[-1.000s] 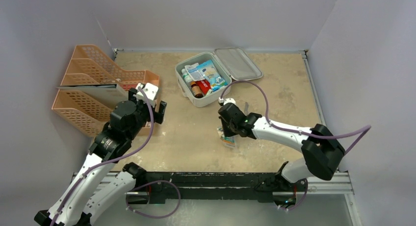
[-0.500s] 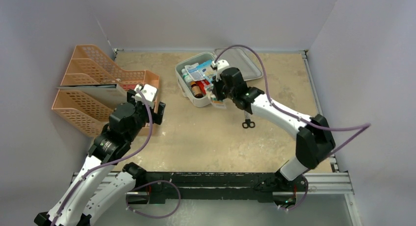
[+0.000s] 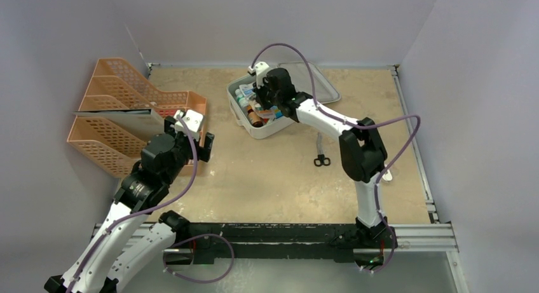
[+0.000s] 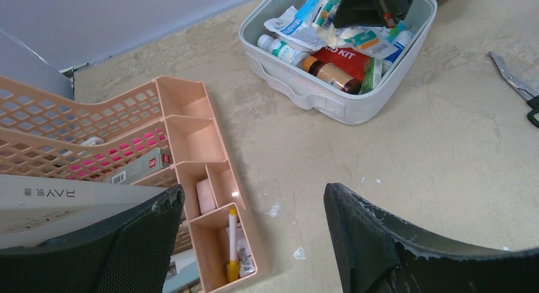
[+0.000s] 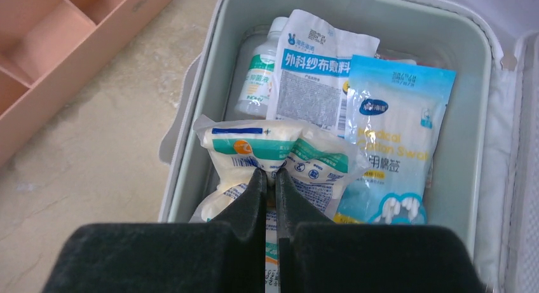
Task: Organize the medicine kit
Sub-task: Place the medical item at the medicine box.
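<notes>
Right claw (image 5: 267, 173) pinches a packet (image 5: 251, 147) over the medicine kit (image 5: 204, 102).

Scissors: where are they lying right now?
In the top view the scissors lie flat on the table, right of centre, a little nearer the arms than the open medicine kit and not touching it.

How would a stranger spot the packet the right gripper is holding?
Find the open grey-white medicine kit at the table's far middle. Over it, the right gripper pinches a crinkled white packet with teal bands, unlike the blue bag beside it.
</notes>
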